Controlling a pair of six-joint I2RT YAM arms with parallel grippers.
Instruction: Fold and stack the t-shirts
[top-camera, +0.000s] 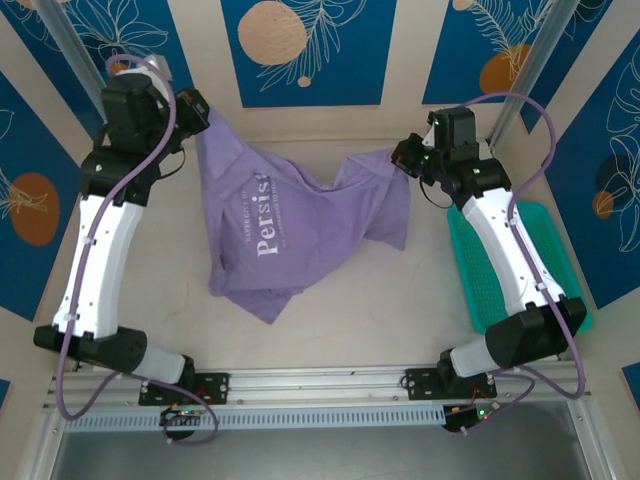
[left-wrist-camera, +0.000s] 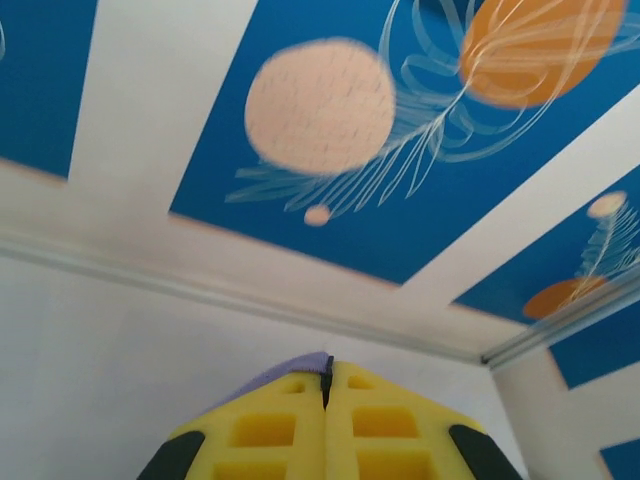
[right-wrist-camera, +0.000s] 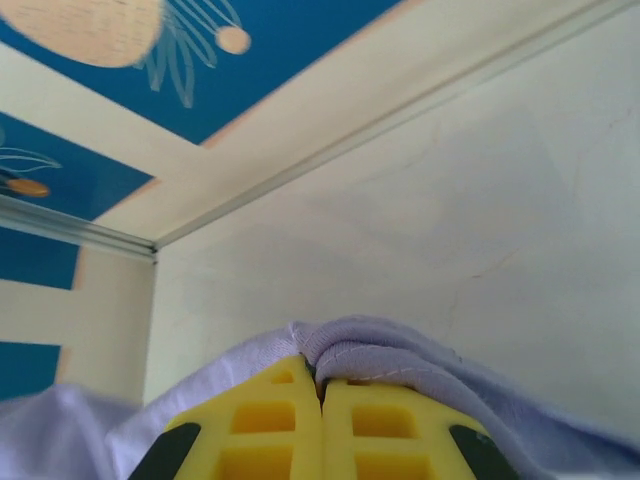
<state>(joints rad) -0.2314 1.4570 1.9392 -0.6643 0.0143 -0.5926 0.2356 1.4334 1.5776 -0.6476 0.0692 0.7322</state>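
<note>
Pale worktop under everything, with a blue-and-cream patterned wall behind the t-shirt. One lavender t-shirt is mid-worktop, front up, rumpled and not folded. Its two far corners are held up off the surface, and the rest drapes down to a bunched hem on the near side.

Left arm runs along the t-shirt's left side and right arm along its right side. Teal mesh basket lies right of the t-shirt, apart from it, partly under the right arm. White "Persist" lettering runs sideways across the t-shirt's chest.

Left end effector is at the t-shirt's far left corner. In the wrist view its yellow pads are pressed fully together, with a sliver of purple cloth caught at the tip. Right end effector is at the t-shirt's far right corner. In its wrist view it is also fully closed, clamped on a stitched fold, with fabric spilling over both pads.
</note>
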